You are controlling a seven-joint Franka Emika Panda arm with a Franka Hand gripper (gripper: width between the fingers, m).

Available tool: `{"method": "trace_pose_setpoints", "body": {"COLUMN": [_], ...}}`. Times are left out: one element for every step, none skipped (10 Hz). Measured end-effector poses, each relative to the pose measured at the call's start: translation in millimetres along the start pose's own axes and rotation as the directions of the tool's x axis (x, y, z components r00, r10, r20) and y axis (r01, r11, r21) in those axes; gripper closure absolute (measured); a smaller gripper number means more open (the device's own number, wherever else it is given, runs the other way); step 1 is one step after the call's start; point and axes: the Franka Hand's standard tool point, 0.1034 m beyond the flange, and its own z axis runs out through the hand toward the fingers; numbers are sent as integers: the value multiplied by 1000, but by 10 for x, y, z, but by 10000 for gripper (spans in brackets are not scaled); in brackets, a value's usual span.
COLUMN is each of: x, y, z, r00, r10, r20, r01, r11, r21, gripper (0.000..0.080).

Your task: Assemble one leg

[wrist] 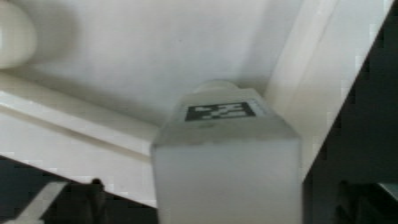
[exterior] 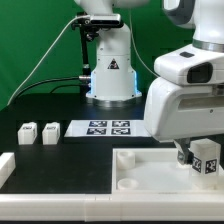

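the arm's large white wrist housing fills the exterior view's right and covers most of what lies behind it. below it the gripper [exterior: 198, 158] is seen low over the tabletop [exterior: 140, 170], at the tabletop's corner nearest the exterior view's right. a tagged leg [exterior: 207, 156] is seen at the fingers; one dark finger [exterior: 184, 156] is visible just beside it, the other is hidden behind the leg. the pincer appears closed narrowly on this leg, though the contact faces are not seen. the leg's foot appears to touch the tabletop; its lower end is in view.

in the wrist view the leg [wrist: 226, 150] is seen end on, blurred, its tag partly legible, with the tabletop's raised rim [wrist: 80, 125] beside it. both dark fingers can be made out there, at the lower left and lower right.

two further legs [exterior: 28, 132] [exterior: 50, 131] are seen lying on the black table [exterior: 40, 100], well apart from the gripper, toward the exterior view's left. the marker board [exterior: 108, 128] lies between them and the arm, its far corner being covered by the housing. a white part [exterior: 5, 170] is cut off at the exterior view's left edge.
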Motion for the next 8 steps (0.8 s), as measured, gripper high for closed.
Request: {"method": "trace_pose_setpoints", "body": {"x": [-4, -5, -6, -7, -8, -9, -9, -9], "y": [8, 8, 10, 11, 11, 13, 11, 12], "z": [9, 12, 14, 17, 20, 22, 23, 23], "r00": [1000, 1000, 1000, 1000, 1000, 1000, 1000, 1000], "r10": [-31, -23, -22, -22, -22, -22, -3, 27], "r20": [1, 2, 2, 2, 3, 3, 3, 3], "r01": [31, 23, 22, 22, 22, 22, 3, -27], "r11": [1000, 1000, 1000, 1000, 1000, 1000, 1000, 1000], "r21": [0, 0, 1, 1, 1, 1, 1, 1], "gripper": [150, 177, 177, 351, 509, 509, 508, 508]}}
